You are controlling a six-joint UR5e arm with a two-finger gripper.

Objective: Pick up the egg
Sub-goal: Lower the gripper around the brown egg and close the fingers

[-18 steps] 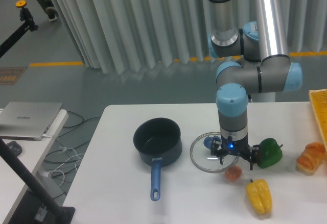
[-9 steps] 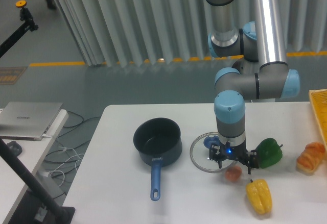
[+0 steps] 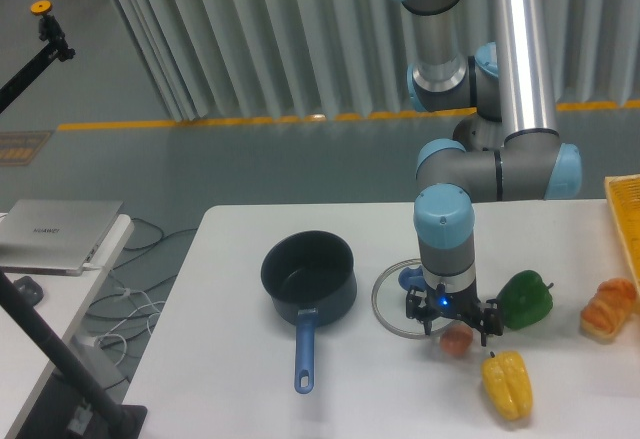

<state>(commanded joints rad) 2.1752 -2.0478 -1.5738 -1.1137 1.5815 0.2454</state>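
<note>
In the single fixed camera view, the gripper is seen low over the table, toward the right edge and nearer the front edge than the back, its two fingers spread apart and nothing held. The egg is found resting on the tabletop directly beneath, between the fingers, beside the glass lid and near the yellow pepper. The approach is judged done; closing and lifting are left.
</note>
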